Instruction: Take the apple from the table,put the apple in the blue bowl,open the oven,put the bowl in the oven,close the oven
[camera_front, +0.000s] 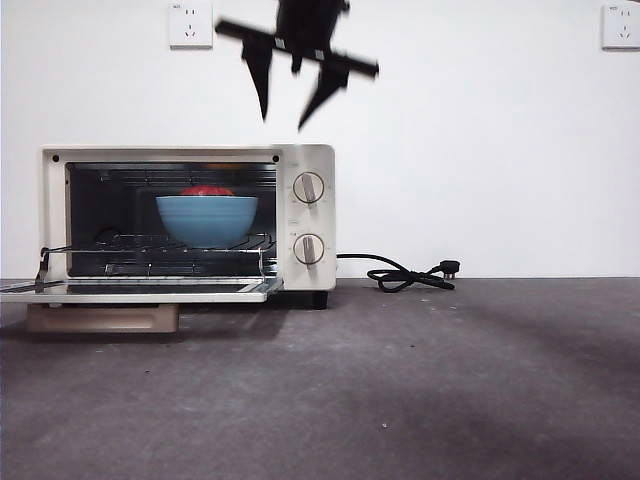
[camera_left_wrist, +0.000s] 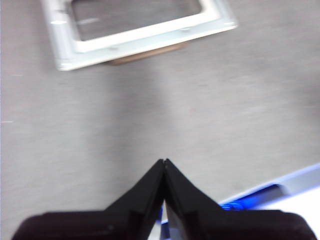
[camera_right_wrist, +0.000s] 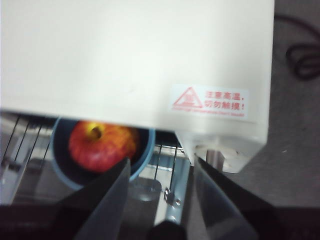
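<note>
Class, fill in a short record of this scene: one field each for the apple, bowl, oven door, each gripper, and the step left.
apple: round red apple inside the bowl
bowl: deep light-blue bowl on the oven's wire rack
oven door: cream-white toaster oven, door folded down open
right gripper: above the oven, jaws open, holding nothing
left gripper: over the dark grey table, jaws shut
step left: close the door

Cream-white oven (camera_front: 300, 160), dark interior; light-blue bowl (camera_front: 207, 217); red apple (camera_right_wrist: 102, 145), yellow patch by stem; mottled dark grey worktop (camera_front: 400, 390); black cord (camera_front: 410, 275).
</note>
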